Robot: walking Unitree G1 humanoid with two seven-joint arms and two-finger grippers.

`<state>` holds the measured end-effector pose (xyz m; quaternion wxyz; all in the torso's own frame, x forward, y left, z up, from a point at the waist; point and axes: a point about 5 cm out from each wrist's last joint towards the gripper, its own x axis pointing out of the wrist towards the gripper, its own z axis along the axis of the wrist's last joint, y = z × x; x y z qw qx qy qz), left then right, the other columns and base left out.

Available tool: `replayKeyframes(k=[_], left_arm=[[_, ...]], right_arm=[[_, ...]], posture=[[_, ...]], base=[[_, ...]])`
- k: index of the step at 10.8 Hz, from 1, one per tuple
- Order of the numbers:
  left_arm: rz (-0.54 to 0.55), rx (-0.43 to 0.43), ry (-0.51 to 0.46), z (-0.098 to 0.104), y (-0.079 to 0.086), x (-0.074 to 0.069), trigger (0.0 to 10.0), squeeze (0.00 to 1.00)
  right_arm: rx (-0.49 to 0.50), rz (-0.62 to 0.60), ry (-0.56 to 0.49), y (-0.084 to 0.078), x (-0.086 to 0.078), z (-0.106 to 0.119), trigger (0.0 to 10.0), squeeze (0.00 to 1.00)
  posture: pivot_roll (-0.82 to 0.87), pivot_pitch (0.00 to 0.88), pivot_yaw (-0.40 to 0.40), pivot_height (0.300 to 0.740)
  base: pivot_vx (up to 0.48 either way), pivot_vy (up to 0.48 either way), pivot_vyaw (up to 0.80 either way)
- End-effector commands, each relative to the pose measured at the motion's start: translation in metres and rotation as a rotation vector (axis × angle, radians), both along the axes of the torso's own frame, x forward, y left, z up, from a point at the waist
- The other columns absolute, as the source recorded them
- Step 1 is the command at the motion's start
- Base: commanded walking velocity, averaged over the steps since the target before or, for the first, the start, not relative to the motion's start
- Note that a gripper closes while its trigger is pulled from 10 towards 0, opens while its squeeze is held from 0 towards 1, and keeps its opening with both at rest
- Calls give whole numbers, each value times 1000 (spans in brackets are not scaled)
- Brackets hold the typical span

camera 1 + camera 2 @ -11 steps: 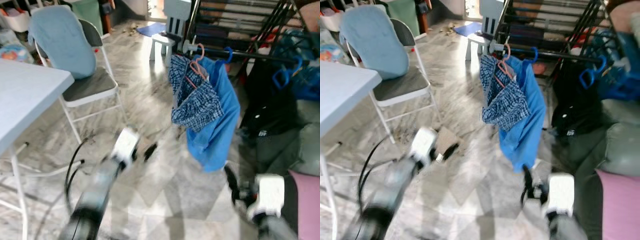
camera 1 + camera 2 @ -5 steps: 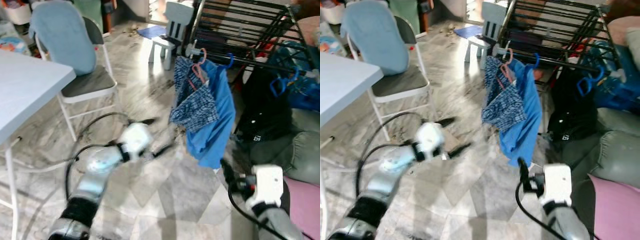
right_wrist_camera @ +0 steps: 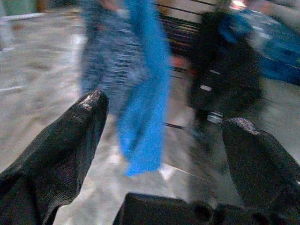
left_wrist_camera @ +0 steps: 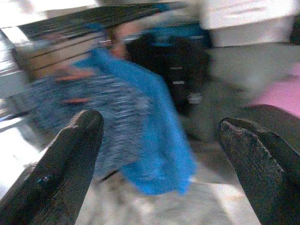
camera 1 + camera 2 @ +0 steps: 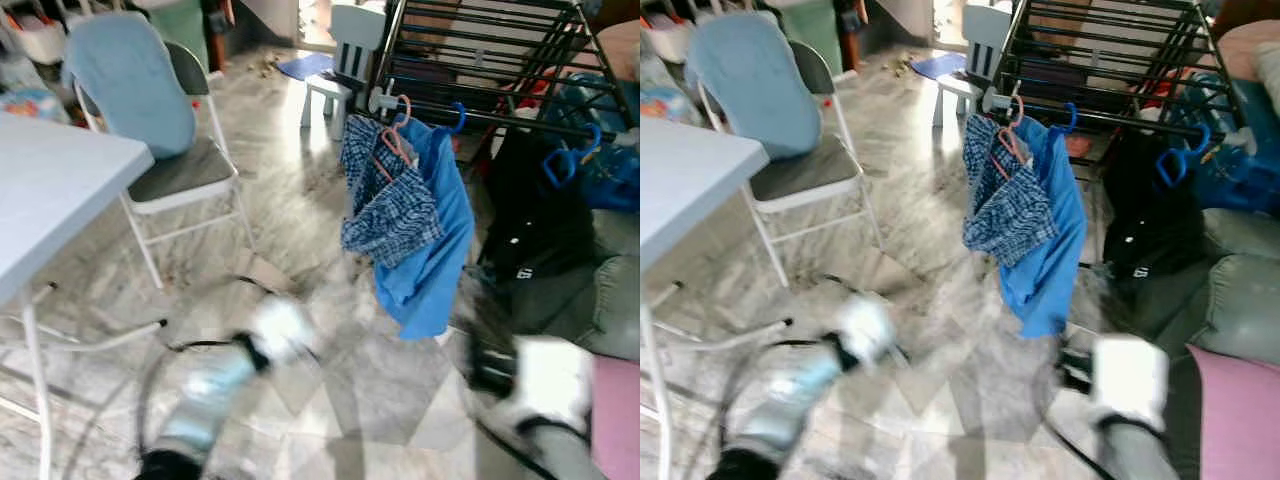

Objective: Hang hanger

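Garments, a blue checked shirt on a pink plastic hanger [image 5: 392, 140] and a plain blue one, already hang on the black metal drying rack [image 5: 480, 60]. Below the rack, the left gripper [image 4: 159, 154] and right gripper [image 3: 164, 150] are spread apart, empty; hanging looks done, so backing off seems next.
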<state>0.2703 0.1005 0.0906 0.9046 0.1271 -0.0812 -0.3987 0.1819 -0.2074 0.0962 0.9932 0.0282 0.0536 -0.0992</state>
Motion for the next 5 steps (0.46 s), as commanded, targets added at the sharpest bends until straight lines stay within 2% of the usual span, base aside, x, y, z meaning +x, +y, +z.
replayKeyframes(k=[1,2,3,4,5], left_arm=[[74,-19,17,3,8,-1,10000,0],[147,-25,58,1,17,-1,10000,0],[159,-21,116,-4,20,2,10000,0],[170,5,95,-2,20,14,10000,0],[194,14,32,11,21,32,10000,0]], right_arm=[[9,-60,-26,-8,-4,5,10000,0],[8,-72,-13,-6,-3,4,10000,0],[-36,-93,-8,-3,0,2,10000,0],[-44,-100,-11,-1,4,-1,10000,0],[-55,-89,-26,1,7,2,10000,0]], posture=[[-4,0,-27,740],[9,0,-22,740],[18,0,-25,740],[20,0,-24,740],[16,0,-21,740]], base=[[0,0,0],[0,0,0],[0,0,0],[0,0,0],[0,0,0]])
